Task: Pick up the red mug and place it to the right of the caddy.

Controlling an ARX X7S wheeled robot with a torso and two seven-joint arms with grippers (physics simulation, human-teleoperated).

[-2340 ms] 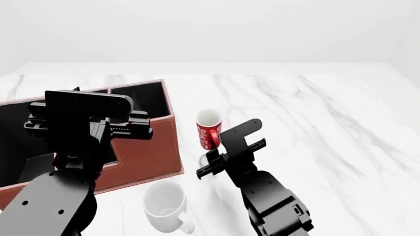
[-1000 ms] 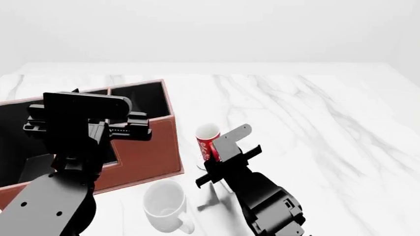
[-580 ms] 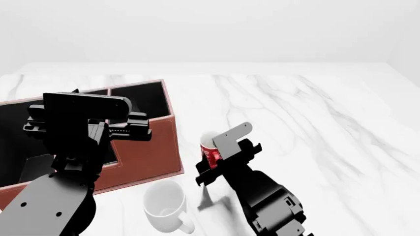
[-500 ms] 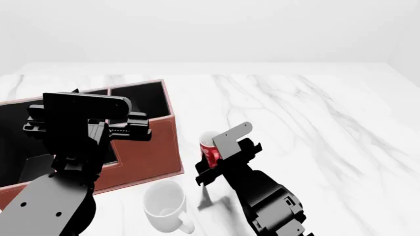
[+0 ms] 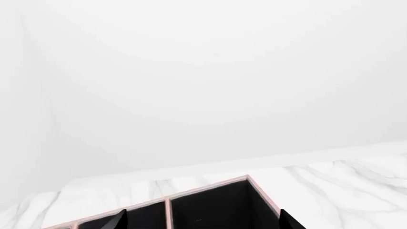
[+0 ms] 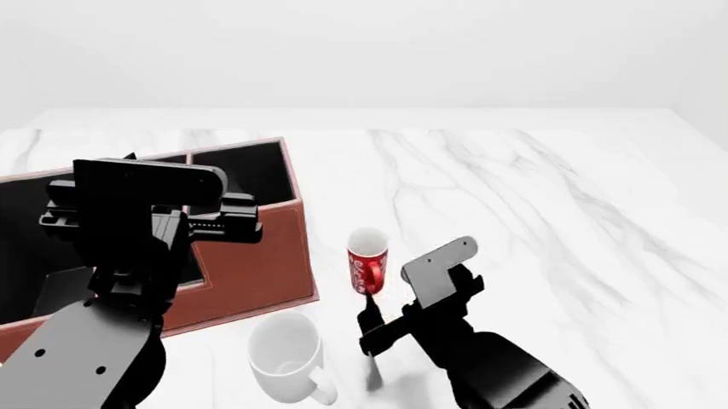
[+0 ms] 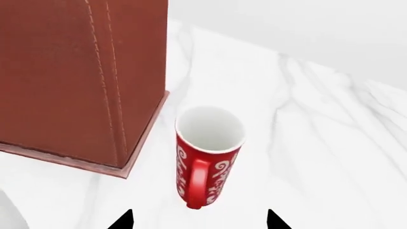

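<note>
Release is showing complete: the right gripper (image 6: 393, 300), closed around the mug (image 6: 366, 262) half a second earlier, is now sitting lower right of it with jaws spread and nothing between them. The mug is standing upright on the table (image 6: 546, 196) at frame centre, just right of the caddy (image 6: 259, 256), so placement is looking done and the arm appears to be retreating. The right wrist view is showing the mug (image 7: 208, 155) with its handle facing the camera, apart from the caddy wall (image 7: 83, 76). The left wrist view is showing only caddy compartments (image 5: 216, 210) and two well-separated tips; the left gripper (image 6: 153, 213) is empty.
</note>
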